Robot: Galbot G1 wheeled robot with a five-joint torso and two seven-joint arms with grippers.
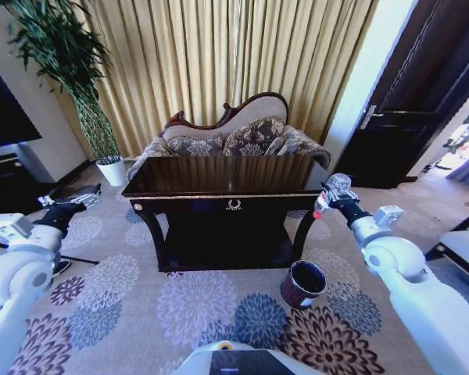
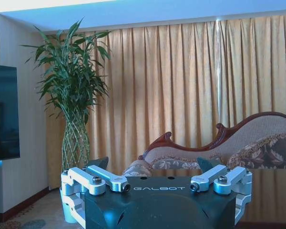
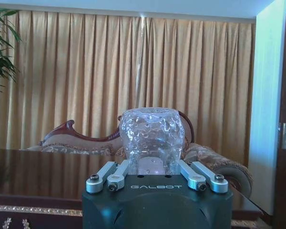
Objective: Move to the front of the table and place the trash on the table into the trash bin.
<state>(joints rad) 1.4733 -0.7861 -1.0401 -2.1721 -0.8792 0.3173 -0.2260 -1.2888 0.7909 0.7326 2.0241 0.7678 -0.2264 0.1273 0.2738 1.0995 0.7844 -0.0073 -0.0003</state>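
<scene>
The dark glossy table (image 1: pixel 227 201) stands straight ahead, its top (image 3: pixel 47 171) reflecting the curtains. My right gripper (image 1: pixel 334 197) hovers off the table's right end, shut on the trash, a clear plastic bottle (image 1: pixel 338 186) with a red cap pointing down. The right wrist view shows the bottle's dimpled base (image 3: pixel 152 136) standing between that gripper's (image 3: pixel 152 164) fingers. The round reddish-brown trash bin (image 1: pixel 303 283) sits on the carpet below and slightly left of the right gripper, by the table's right leg. My left gripper (image 1: pixel 84 198) hangs left of the table, open (image 2: pixel 152 167) and holding nothing.
A patterned sofa (image 1: pixel 234 141) stands right behind the table, against gold curtains. A tall plant in a white pot (image 1: pixel 112 170) and a black TV stand (image 1: pixel 4 183) are at the left. A dark door (image 1: pixel 422 109) is at the right. Floral carpet (image 1: pixel 180 305) lies in front.
</scene>
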